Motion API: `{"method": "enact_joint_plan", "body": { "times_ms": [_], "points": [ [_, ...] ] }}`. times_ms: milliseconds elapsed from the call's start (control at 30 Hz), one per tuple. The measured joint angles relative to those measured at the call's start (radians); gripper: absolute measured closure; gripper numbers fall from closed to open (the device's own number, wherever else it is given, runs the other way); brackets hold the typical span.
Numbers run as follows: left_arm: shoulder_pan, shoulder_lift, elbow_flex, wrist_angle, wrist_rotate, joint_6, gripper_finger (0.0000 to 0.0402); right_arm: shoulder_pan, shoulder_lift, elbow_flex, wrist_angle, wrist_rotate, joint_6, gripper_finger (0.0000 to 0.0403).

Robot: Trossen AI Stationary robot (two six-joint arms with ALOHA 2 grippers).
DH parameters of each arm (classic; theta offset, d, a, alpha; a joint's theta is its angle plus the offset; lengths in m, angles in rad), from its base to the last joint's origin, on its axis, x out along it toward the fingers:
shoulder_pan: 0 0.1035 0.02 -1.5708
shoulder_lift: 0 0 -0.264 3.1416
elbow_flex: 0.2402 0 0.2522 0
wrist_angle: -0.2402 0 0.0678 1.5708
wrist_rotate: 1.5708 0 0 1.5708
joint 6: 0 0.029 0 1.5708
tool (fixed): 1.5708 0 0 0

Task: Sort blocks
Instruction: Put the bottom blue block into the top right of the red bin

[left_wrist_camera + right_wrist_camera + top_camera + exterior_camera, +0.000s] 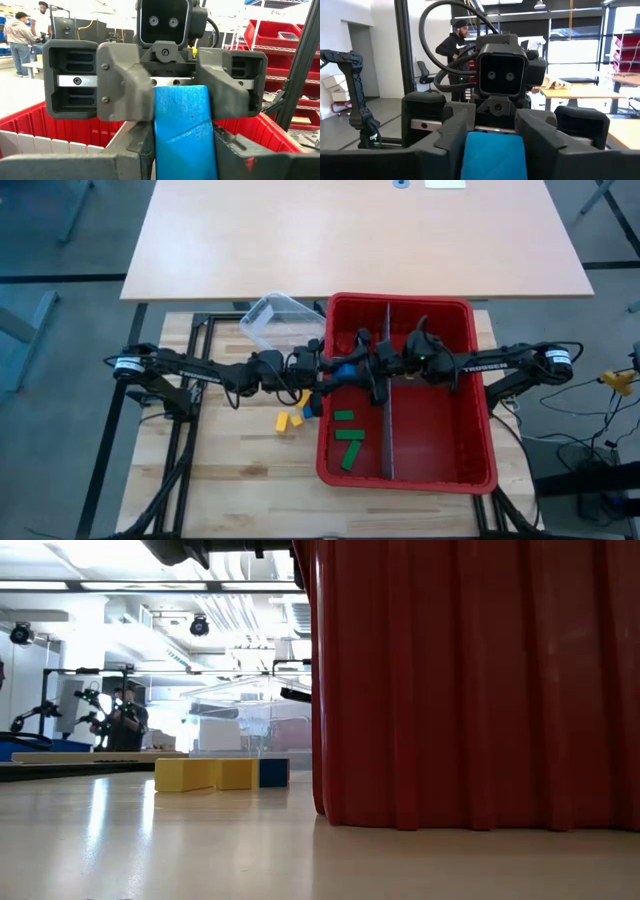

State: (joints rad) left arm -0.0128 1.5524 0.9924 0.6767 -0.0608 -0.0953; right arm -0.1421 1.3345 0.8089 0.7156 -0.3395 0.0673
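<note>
My two grippers meet tip to tip above the left compartment of the red bin [480, 420], with a blue block [345, 370] between them. My left gripper [332, 373] reaches in over the bin's left wall and is shut on the block. My right gripper [366, 370] comes from the right across the grey divider [388, 430] and is open around the block. Three green blocks [348, 436] lie on the floor of the left compartment. Three yellow blocks [289, 420] and a blue one [308, 409] lie on the table left of the bin, and also show in the low view [185, 774]. My left gripper pinches the blue block's near end [182, 155] between its two fingers, coming level from the table's left. The block points away along the fingers, clear of the bin's floor. My right gripper has its two open fingers around the block's other end [180, 97], coming level from the table's right; the block also shows in its own wrist view [495, 152].
A clear plastic tub [280, 320] lies on the table at the bin's far left corner. The bin's red wall [470, 680] fills the right of the low view. A light tabletop [350, 230] lies beyond. People stand in the room behind.
</note>
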Motion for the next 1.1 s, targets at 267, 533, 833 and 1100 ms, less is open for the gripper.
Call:
{"method": "enact_joint_plan", "body": {
  "times_ms": [267, 533, 833, 1100],
  "points": [
    [0.0, 0.0, 0.0, 0.005, 0.002, 0.001, 0.0292, 0.0, 0.001, 0.0, -0.02, 0.002, 0.0, 0.0204],
    [0.0, 0.0, 0.006, 0.0, 0.018, 0.008, 0.0292, -0.002, -0.001, 0.002, -0.047, -0.003, -0.021, 0.0294],
    [0.0, 0.0, 0.007, -0.001, 0.019, 0.007, 0.0292, -0.002, 0.0, 0.002, -0.053, -0.002, -0.024, 0.0294],
    [0.0, 0.0, 0.008, -0.004, 0.019, 0.002, 0.0269, -0.002, -0.019, 0.0, -0.061, 0.002, -0.036, 0.0294]
  ]
}}
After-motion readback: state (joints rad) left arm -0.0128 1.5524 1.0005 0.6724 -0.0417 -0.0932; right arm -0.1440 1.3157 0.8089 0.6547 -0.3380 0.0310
